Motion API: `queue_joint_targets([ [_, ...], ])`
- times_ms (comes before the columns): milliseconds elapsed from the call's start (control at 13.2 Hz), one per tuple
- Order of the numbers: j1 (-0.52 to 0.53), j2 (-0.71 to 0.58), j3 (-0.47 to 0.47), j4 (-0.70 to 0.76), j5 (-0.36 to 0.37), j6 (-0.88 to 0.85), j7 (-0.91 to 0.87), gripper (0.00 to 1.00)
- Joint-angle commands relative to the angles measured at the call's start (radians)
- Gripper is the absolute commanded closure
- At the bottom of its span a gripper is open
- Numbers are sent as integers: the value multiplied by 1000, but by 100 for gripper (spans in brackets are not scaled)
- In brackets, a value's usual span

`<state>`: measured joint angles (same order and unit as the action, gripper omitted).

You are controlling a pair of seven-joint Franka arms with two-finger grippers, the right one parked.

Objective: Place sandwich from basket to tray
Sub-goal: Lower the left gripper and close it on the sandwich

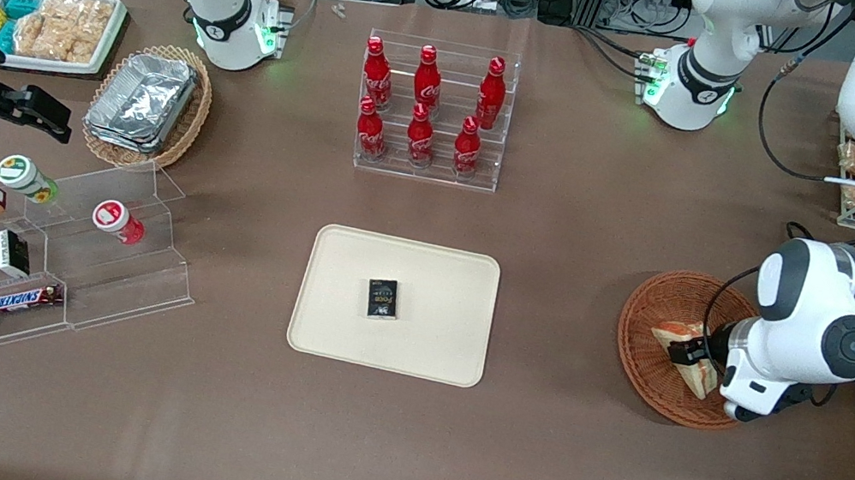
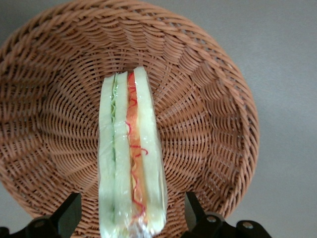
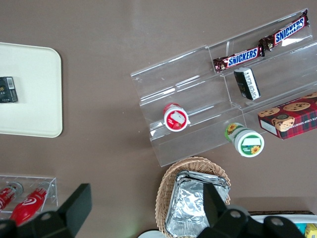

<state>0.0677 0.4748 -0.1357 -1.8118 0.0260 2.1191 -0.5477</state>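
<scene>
While our gripper (image 2: 131,218) hovers wide-jawed, the clear-wrapped triangular white-bread sandwich (image 2: 131,163) in the round reddish-brown wicker basket (image 2: 208,114) lies lengthwise between its jaws.

We see sandwich (image 2: 131,158) standing on edge in round brown basket (image 2: 208,99). White bread outside, green and orange-red layers inside, clear wrap around it. Our gripper (image 2: 131,218) sits low over basket, one black finger (image 2: 67,215) on each side of sandwich, gaps between fingers and bread. Grey table (image 2: 287,49) around basket.
</scene>
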Motion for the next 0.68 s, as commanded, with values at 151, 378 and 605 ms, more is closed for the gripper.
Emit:
queue_joint_targets([
  [151, 30, 1, 2, -56, 0, 76, -20, 13],
  [378, 35, -5, 2, -57, 0, 76, -21, 33],
  [605, 34, -33, -1, -47, -1, 65, -35, 71],
])
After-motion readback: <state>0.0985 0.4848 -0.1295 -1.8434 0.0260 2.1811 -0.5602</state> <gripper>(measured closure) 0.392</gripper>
